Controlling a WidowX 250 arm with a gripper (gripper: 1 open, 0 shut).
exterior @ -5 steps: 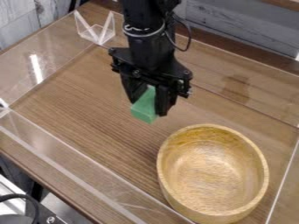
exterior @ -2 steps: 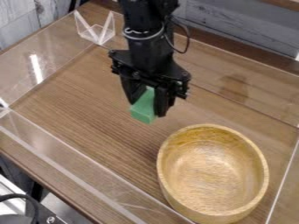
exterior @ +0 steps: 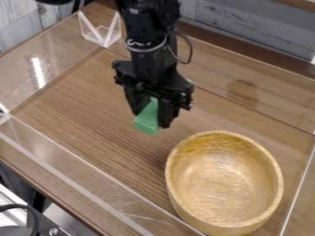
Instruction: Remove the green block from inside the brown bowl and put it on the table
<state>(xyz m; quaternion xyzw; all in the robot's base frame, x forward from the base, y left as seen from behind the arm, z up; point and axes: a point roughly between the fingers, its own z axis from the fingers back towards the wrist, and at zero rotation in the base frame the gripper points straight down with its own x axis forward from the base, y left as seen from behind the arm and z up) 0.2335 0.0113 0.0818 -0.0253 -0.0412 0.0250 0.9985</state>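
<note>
Camera view, single angle from above and in front of you. The worktop is the largest thing here: brown wood grain filling most of the frame, fenced by low clear acrylic walls, likely there to stop anything sliding off the edge.

The brown bowl sits at the lower right, upright and empty; its inside shows bare grain and no block. So the removal half of your task reads as done, and the set-down is what remains.

The arm drops in from the top centre, pointing straight down. That vertical pose suits a flat placement, since the block would meet the wood end-on without being dragged sideways.

The gripper hangs at mid-frame, up and left of the bowl and clear of its rim. Its black fingers are closed on the green block, pinching its upper part so that the lower end sticks out below them.

The block's bottom edge is near the worktop; you cannot tell from this angle whether it touches yet. The patch beneath it is bare, so you have a clean spot to let go once contact is sure.
</note>
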